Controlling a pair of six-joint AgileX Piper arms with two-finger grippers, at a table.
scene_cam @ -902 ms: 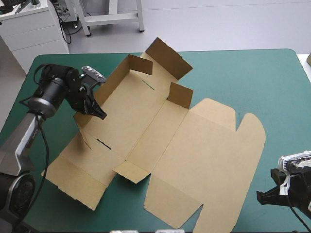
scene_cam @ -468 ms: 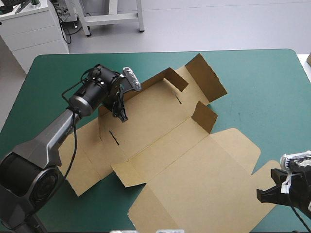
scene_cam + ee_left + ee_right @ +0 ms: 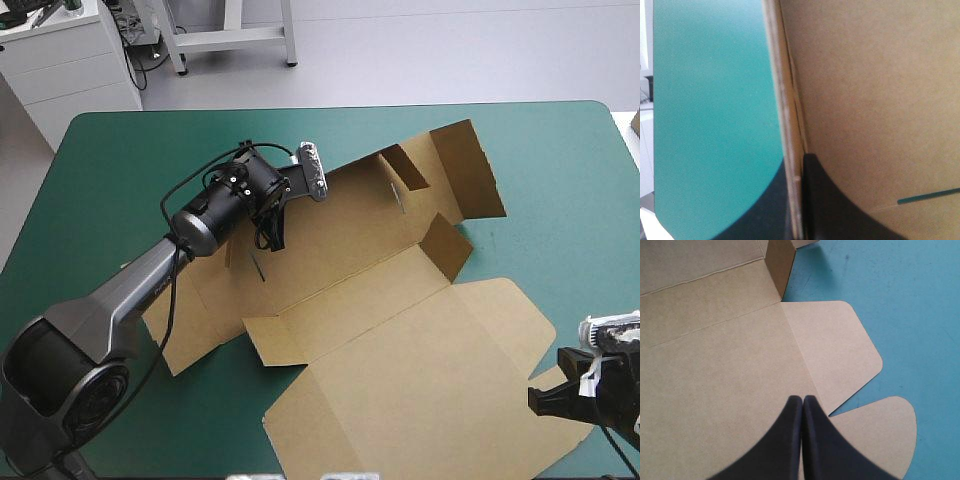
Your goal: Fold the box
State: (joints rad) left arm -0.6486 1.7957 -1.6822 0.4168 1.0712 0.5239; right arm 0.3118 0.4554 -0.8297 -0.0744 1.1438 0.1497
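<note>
The left arm point(image 3: 120, 300) is showing a round dark-grey joint housing at its base, and a long silver-grey link is tapering away from it toward a narrow collar. Beyond that collar a black cylindrical wrist section point(image 3: 225, 195) is running on, with a few small pale fastener heads dotting its casing. The left gripper point(image 3: 274, 240) is ending in matte black fingers point(image 3: 830, 205). The right gripper point(image 3: 801, 402) is showing two broad black fins, each one curving smoothly and narrowing to a slim tip.
</note>
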